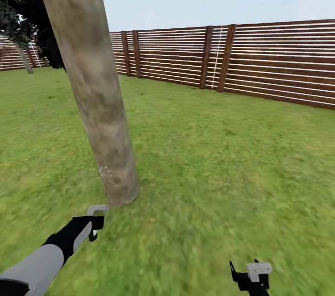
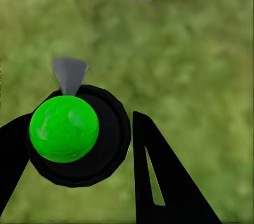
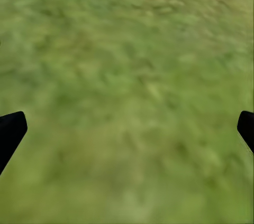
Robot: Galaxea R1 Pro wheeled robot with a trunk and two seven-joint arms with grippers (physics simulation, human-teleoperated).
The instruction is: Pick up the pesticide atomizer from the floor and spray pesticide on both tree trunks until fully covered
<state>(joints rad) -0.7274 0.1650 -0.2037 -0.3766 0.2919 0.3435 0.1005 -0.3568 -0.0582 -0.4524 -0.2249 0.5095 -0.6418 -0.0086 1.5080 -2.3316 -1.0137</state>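
Sprayer in the left gripper, held near the foot of the first tree trunk.

Head view: the left gripper (image 1: 93, 221) hangs just short of the tree trunk (image 1: 93, 91), where a few pale specks sit low on the bark; most of the trunk looks bare, so I judge spraying barely begun, with a second tree (image 1: 23, 61) left by the fence (image 1: 260, 61). Left wrist view: the fingers (image 2: 164, 182) clamp the sprayer (image 2: 71, 134), green cap and grey nozzle toward the trunk base. Right wrist view: the right gripper (image 3: 127, 131) is spread wide, empty, over grass (image 3: 127, 49).
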